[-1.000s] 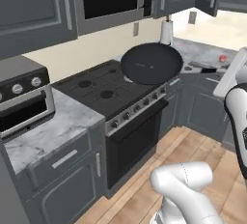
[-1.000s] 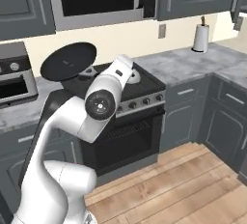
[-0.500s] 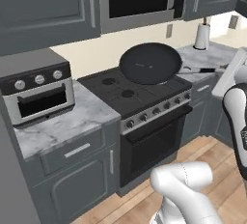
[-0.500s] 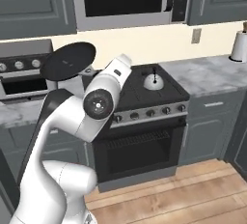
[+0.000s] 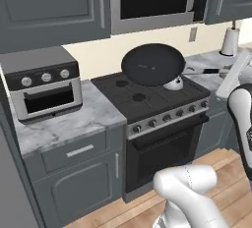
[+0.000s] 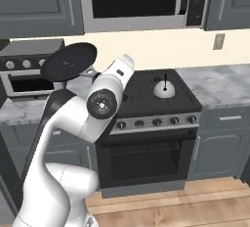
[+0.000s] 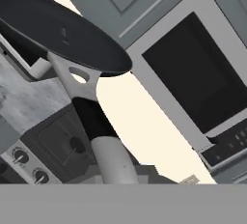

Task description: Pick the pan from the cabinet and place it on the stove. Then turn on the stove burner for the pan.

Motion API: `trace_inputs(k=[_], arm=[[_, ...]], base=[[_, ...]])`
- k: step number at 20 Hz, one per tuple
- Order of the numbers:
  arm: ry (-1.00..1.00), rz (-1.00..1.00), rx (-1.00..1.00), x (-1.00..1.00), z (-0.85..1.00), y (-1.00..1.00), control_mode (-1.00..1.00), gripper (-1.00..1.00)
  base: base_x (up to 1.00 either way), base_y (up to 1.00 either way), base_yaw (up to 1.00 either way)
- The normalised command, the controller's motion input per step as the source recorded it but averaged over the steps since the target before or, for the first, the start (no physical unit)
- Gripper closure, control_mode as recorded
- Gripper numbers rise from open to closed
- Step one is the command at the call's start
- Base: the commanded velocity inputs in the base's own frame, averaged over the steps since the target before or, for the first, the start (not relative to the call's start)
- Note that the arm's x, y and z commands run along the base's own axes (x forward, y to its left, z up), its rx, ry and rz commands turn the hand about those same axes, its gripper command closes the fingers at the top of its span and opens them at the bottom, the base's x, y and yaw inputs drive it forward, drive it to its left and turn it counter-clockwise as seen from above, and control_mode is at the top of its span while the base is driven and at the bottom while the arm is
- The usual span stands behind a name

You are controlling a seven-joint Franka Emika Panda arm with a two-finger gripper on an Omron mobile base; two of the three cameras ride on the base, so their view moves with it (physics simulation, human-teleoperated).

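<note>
One pan (image 5: 152,64), one kettle (image 6: 164,89); my arm lifted, pincer (image 7: 87,103) clamped on the pan's handle above the stove (image 5: 152,99).

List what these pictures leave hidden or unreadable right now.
- Pincer fingertips: hand view, cut off at the bottom; the pan handle runs toward them.
- Kettle: left base view, mostly behind the pan.
- Stove knob markings: right base view, too small.
- Toaster oven: right base view, partly covered by the pan.

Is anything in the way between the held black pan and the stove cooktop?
The small silver kettle occupies the cooktop's right front; the rest of the black stove looks free for the round black frying pan.
</note>
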Motion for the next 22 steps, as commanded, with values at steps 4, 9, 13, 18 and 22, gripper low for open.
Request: trace_inputs(k=[4,9,13,18,22], arm=[[0.0,0.0,0.0,0.0,0.0,0.0,1.0,1.0],[0.0,0.0,0.0,0.0,0.0,0.0,1.0,1.0],[0.0,0.0,0.0,0.0,0.0,0.0,1.0,1.0],[0.0,0.0,0.0,0.0,0.0,0.0,1.0,1.0],[0.0,0.0,0.0,0.0,0.0,0.0,1.0,1.0]], base=[[0.31,0.0,0.21],[0.42,0.0,0.18],[0.37,0.0,0.11],[0.14,0.0,0.0],[0.0,0.0,-0.11]])
